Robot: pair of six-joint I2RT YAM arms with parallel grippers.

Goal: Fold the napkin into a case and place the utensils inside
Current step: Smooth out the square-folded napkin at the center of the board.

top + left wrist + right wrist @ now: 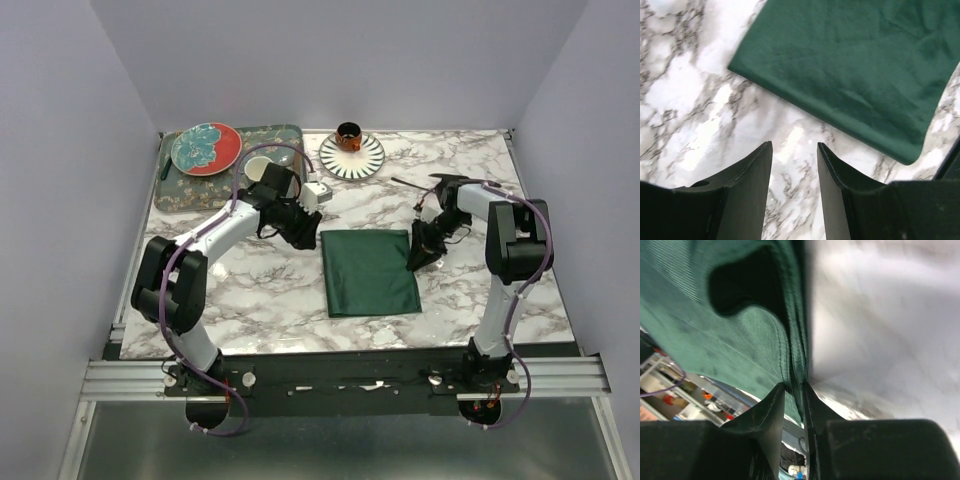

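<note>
A white marble-patterned table [250, 300] with grey veins fills the floor of a booth with plain pale lavender walls [330, 60]; an aluminium rail [100, 378] runs along its near edge, where both arms are bolted. The dark green, slightly shiny cloth napkin [368, 272] [850, 65] [715, 340] lies near the middle of the table as a flat rectangle, between the two grippers. The right gripper [420, 250] [793, 387] is at its right edge, fingers drawn narrow and pinching the cloth, which rises in a fold from the tips. The left gripper [303, 228] [794, 150] hangs over bare marble just beside the napkin's far left corner, jaws apart with nothing between them. At the far left sits a floral grey-green tray [185, 195] bearing a red round plate with a teal pattern [205, 148]; at the far middle, a black-and-white striped plate [368, 160] carries an orange and black cup [348, 134]. A slim black utensil [403, 182] lies on the far side of the right arm, partly covered by it, so I cannot tell which piece it is. The right wrist view is blurred on its right side.
</note>
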